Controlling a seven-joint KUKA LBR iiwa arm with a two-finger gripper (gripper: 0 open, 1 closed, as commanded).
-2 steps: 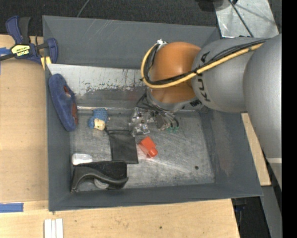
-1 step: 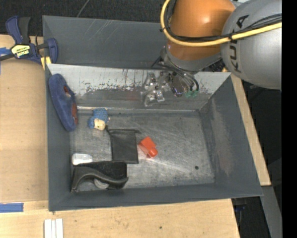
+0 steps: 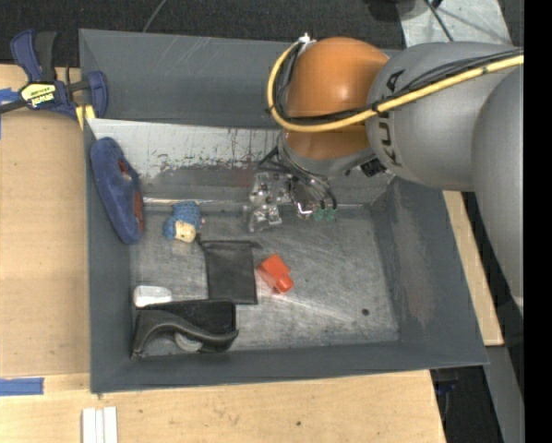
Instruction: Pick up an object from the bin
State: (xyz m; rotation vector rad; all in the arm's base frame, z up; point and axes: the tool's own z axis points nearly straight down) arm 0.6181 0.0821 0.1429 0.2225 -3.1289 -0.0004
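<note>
My gripper (image 3: 267, 201) hangs under the orange wrist cover, low over the bin floor near the back wall, a little right of centre. Nearest to it are a small orange-red block (image 3: 276, 273), lying on the floor below it in the view, and a flat black square piece (image 3: 230, 270) just left of that block. A small blue and cream toy (image 3: 184, 221) lies to the gripper's left. I see nothing held in the gripper.
A long blue object (image 3: 114, 187) leans against the left wall. A white piece (image 3: 151, 295) and a curved black tool (image 3: 186, 326) lie in the front left corner. Bare floor lies on the bin's right side.
</note>
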